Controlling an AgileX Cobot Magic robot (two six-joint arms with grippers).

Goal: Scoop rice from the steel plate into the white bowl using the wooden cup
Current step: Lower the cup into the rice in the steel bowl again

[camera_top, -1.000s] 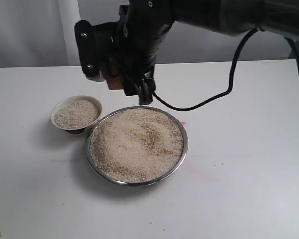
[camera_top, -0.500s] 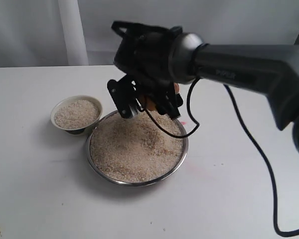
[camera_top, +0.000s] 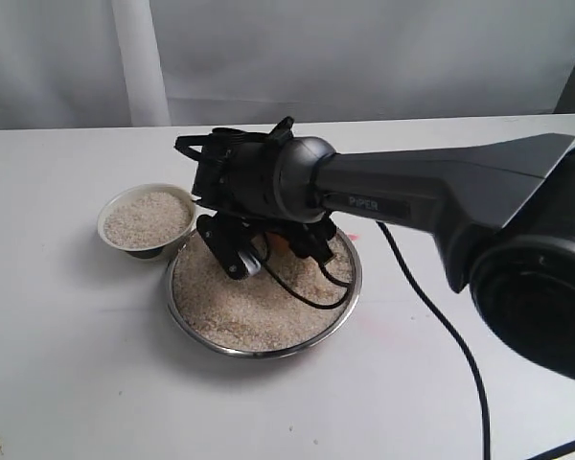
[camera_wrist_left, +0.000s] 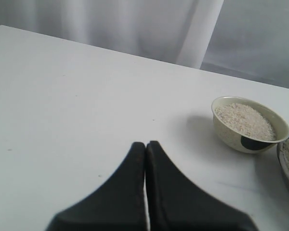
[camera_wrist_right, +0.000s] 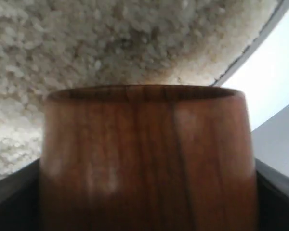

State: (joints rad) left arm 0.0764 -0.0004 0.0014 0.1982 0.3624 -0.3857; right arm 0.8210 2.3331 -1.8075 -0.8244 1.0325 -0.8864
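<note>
Overall light: bright, soft and even in all three views; the white tabletop point(camera_top: 77, 383) reads pale grey, with nothing burnt out.
Shadows: in the exterior view, diffuse grey patches lie on the table just left of the small cream-white ceramic bowl point(camera_top: 146, 218) and of the wide shiny steel plate point(camera_top: 259, 352).
Glare: a thin bright line runs along the plate's rim; my dark grey right arm point(camera_top: 441, 192) has a dull sheen.
Focus, left wrist: my black left claw point(camera_wrist_left: 145, 144) is soft-edged; the bowl is sharper.
Focus, right wrist: the reddish-brown glossy wooden cup point(camera_wrist_right: 147, 159) is blurred, with smeared pale highlights; the pale loose rice grains point(camera_wrist_right: 111, 43) beyond it are slightly soft.
</note>
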